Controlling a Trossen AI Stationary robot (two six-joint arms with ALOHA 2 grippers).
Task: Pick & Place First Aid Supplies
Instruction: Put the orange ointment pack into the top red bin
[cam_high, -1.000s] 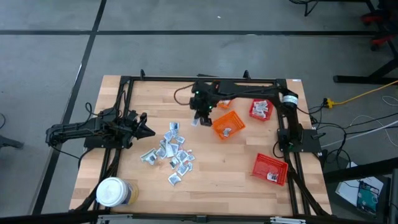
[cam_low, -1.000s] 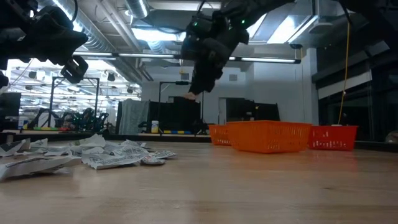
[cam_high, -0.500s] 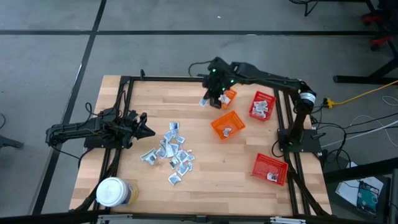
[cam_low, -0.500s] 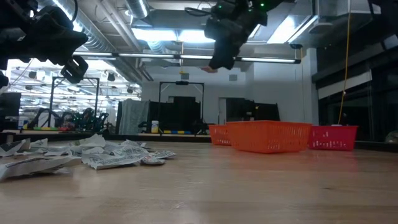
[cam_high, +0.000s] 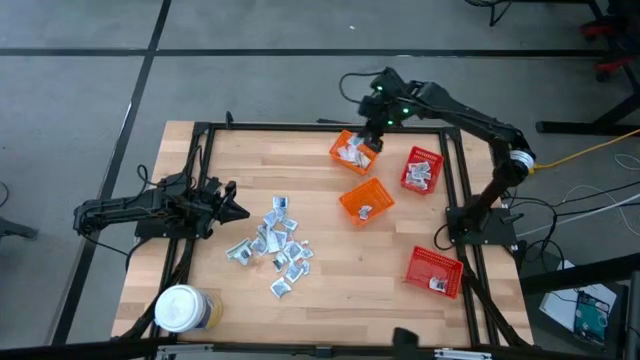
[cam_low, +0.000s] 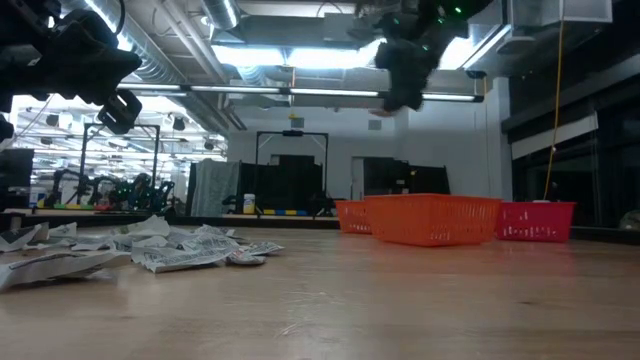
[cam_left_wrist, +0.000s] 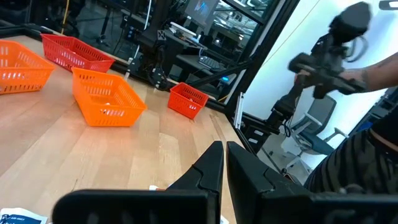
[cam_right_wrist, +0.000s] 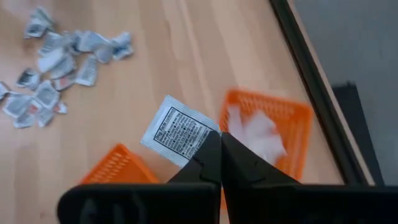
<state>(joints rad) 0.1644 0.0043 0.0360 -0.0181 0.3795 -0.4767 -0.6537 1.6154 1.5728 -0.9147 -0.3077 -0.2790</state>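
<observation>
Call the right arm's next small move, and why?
Probably carry on right, toward the far red basket: the right gripper is shut on a flat white printed sachet and hangs high above the far orange mesh basket, which already holds white packets.

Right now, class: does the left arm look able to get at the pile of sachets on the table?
Probably yes. The left hand waits just beside the sachet pile, with only bare table between them.

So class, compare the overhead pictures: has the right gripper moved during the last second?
Yes. The right gripper, shut on a sachet, has travelled from beside the middle orange basket toward the table's far edge, now above the far orange basket.
</observation>
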